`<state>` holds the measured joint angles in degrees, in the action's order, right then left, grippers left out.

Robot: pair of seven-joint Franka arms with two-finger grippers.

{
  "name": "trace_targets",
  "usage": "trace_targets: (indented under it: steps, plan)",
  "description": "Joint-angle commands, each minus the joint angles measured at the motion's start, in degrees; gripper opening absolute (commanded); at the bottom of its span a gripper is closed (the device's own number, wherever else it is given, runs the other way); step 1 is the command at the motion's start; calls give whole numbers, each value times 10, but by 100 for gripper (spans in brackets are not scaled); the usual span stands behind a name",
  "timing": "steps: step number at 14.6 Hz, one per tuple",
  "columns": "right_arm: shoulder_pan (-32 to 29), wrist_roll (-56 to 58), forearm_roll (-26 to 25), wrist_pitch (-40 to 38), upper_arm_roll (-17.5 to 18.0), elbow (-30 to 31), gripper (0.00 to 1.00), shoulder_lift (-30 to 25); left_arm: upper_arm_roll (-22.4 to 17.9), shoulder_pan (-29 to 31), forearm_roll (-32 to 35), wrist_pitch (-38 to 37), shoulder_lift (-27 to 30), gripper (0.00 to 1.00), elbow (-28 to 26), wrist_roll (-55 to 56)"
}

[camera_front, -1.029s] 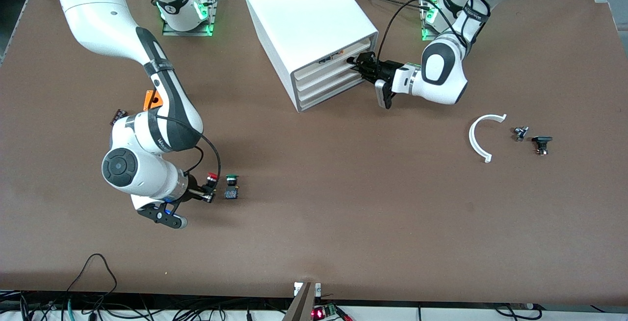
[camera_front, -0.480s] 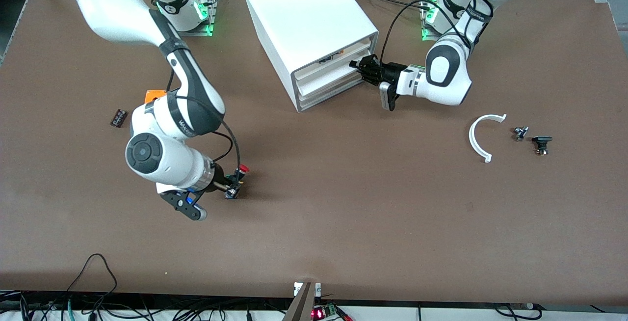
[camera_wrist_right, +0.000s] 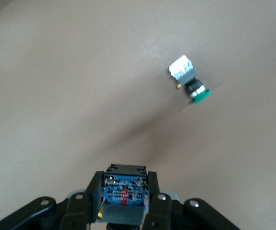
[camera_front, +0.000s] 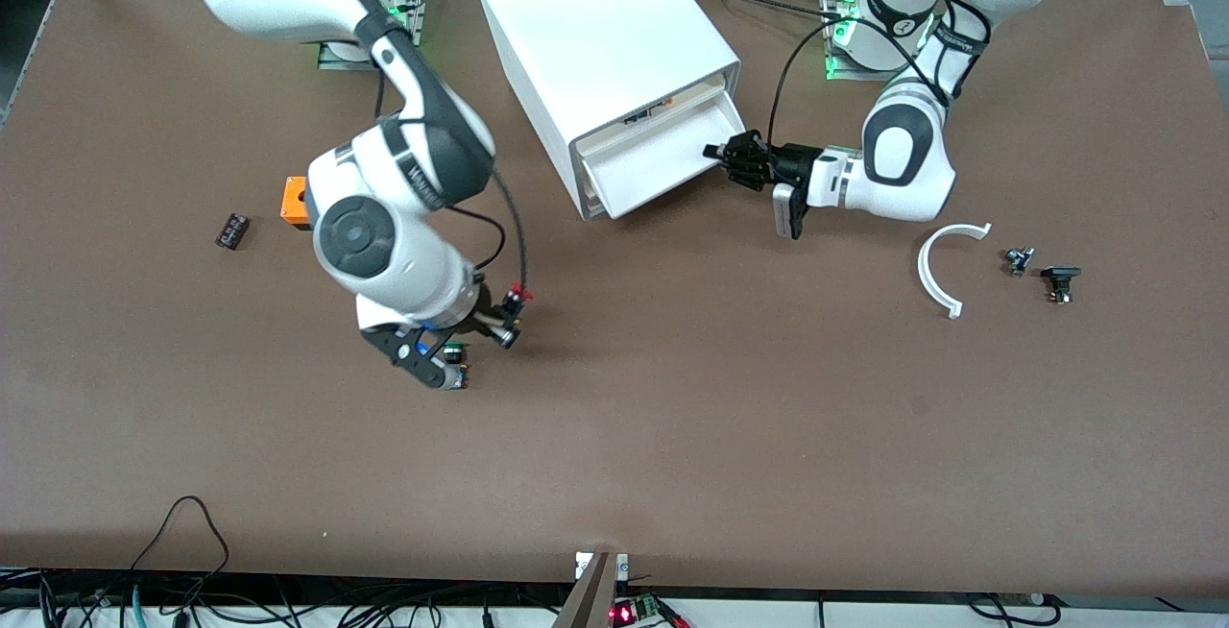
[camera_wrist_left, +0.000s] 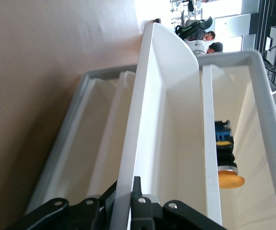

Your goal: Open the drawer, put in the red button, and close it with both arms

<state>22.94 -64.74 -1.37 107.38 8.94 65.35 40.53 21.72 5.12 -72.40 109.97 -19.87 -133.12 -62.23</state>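
Lower left of centre in the front view, the right gripper (camera_front: 509, 319) hangs over the brown tabletop (camera_front: 730, 417), its fingers closed tight on the red button (camera_front: 518, 296), while the green button (camera_front: 454, 352) lies on the tabletop beneath the wrist. Higher up, near the top centre, the left gripper (camera_front: 722, 154) has its fingers pinched shut on the front edge of the drawer (camera_front: 653, 156), which stands pulled partway out of the white cabinet (camera_front: 595, 33).
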Motion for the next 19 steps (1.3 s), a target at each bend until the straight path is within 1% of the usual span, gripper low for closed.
trace_targets:
  steps: [1, 4, 7, 9, 11, 12, 13, 15, 18, 19]
  plan:
    - [48, -69, -37, -38, -8, -13, 0, -19, 1, 37, 41, 1, -53, 0, 70, -11]
    - [84, -132, -57, -63, -8, -38, 0, -19, -1, 49, 46, -6, -83, 0, 109, -11]
    - [126, -201, -82, -67, -8, -55, 0, -19, -1, 58, 46, -7, -89, 0, 116, -11]
    - [155, -269, -86, -60, -9, -57, 0, -19, -7, 58, 46, -16, -89, 0, 121, -12]
    - [181, -311, -93, -62, -9, -57, 0, -19, -13, 58, 65, -21, -89, 0, 127, -11]
    - [191, -336, -94, -62, -7, -57, 0, -19, -13, 58, 73, -24, -89, 15, 133, -11]
    - [203, -366, -94, -60, -8, -57, 0, -17, -13, 59, 80, -24, -89, 99, 133, -18]
    - [223, -405, -94, -59, -8, -57, 0, -11, -12, 72, 94, -29, -87, 100, 135, -16]
    - [236, -455, -95, -26, -8, -56, 0, 10, -13, 76, 95, -53, -84, 100, 135, -13]
    - [241, -469, -106, -13, -8, -56, 0, 19, -13, 81, 95, -56, -83, 100, 136, -12]
